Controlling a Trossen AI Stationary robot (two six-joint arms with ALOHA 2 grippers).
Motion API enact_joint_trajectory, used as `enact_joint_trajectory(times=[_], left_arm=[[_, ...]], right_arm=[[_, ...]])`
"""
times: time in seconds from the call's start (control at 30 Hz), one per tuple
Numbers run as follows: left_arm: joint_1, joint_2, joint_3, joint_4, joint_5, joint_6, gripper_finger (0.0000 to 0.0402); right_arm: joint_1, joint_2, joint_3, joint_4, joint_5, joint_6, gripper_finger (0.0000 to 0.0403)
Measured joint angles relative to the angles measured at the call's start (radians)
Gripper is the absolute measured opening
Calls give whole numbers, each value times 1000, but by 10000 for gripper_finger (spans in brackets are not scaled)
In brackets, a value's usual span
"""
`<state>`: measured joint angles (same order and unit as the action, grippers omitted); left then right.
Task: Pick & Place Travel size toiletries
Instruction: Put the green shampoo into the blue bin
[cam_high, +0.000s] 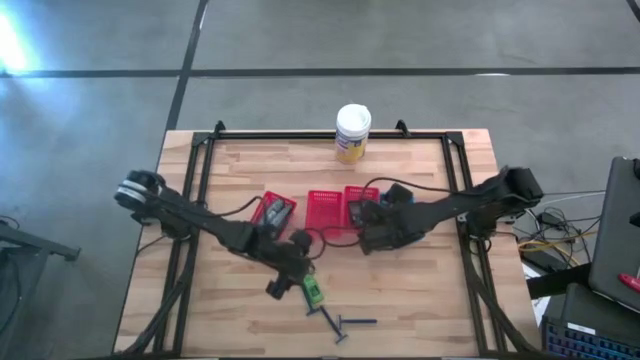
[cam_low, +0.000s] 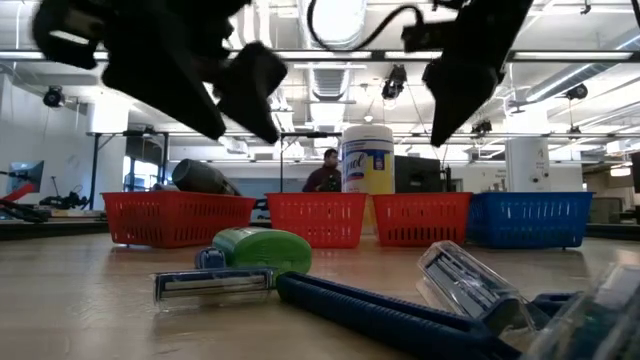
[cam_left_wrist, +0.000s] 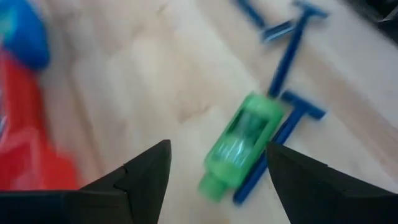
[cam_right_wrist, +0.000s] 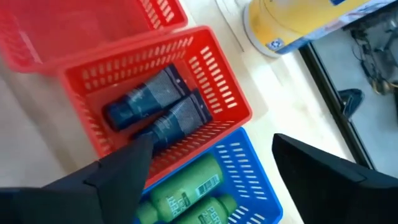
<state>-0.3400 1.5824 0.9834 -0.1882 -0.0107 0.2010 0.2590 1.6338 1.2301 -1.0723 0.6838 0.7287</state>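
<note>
A bright green tube (cam_left_wrist: 242, 142) lies flat on the wooden table beside two blue-handled razors (cam_left_wrist: 289, 53), near the front edge (cam_high: 313, 293). My left gripper (cam_left_wrist: 217, 171) hovers open well above it, touching nothing. My right gripper (cam_right_wrist: 211, 180) stands open over the row of baskets (cam_high: 368, 222). Below it, a red basket (cam_right_wrist: 214, 74) holds two grey tubes (cam_right_wrist: 155, 102). The blue basket (cam_right_wrist: 249, 158) next to it holds two green tubes (cam_right_wrist: 186, 196).
A white-lidded yellow canister (cam_high: 352, 132) stands at the table's far edge. Two more red baskets (cam_high: 324, 210) sit to the left of the filled one; the leftmost (cam_high: 273, 210) holds dark items. Bare wood lies left and right of the razors (cam_high: 345, 322).
</note>
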Motion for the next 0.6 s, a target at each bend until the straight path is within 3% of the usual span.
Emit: enact_joint_trajectory(times=[0.13,0.4,0.6], left_arm=[[-5,65,-7,112,69,85,266],[0,252,71,105,152,120,266],[6,282,114,61,181,99,261]], right_arm=[[21,-63,0,-2,0,11,347],[30,-162,0,-5,-4,97,354],[32,-175,0,-11,-15,129,340]])
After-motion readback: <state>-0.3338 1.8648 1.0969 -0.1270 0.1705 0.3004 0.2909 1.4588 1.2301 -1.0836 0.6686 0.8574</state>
